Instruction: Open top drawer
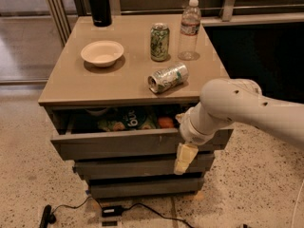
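Low before a grey cabinet: the gripper, hung point-down from the wrist of a thick white arm reaching in from the right. Open or closed: cannot tell from this side.

Just behind the gripper and stretching away to its left: the top drawer, pulled partway out, with its plain slab front standing clear of the cabinet's face. Upper part of the gripper across the right end of that front, with the tip lower, over the second drawer. Touching either front or just short of them: cannot tell. Below the tip, the third drawer.

Up and left of the gripper, inside the open gap: crumpled snack bags in green and dark blue, plus something orange nearest the wrist.

Higher still, on the cabinet's tan top:
- almost straight above the gripper, near the front edge, a can on its side;
- further back, an upright green can and a clear water bottle, near each other but apart;
- well to the left, a pale bowl;
- at the far back left corner, a black flask.

Down and left of the gripper, on the speckled floor: a black cable with a small black box, lying just before the cabinet's foot.
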Available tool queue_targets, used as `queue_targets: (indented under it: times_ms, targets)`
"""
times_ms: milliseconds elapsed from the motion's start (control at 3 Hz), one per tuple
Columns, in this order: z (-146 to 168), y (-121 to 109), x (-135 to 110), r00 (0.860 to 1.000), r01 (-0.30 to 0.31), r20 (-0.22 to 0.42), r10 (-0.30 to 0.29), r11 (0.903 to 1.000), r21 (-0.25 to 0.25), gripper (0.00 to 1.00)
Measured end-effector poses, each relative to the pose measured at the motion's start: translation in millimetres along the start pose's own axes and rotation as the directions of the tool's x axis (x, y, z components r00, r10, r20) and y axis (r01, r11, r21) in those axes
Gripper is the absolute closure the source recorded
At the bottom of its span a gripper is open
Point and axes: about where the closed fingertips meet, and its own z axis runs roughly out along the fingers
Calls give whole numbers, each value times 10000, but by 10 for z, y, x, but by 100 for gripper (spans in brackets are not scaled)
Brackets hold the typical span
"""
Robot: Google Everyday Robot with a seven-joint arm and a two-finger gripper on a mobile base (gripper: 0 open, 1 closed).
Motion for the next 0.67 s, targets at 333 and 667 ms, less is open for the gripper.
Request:
queue_targets:
  times_ms: [333, 667]
  targets:
    - [61, -56, 45, 9996, 21, -271, -24, 9999, -131, 0]
    - [132, -101, 116, 9985, 9, -552, -26, 9995, -303, 0]
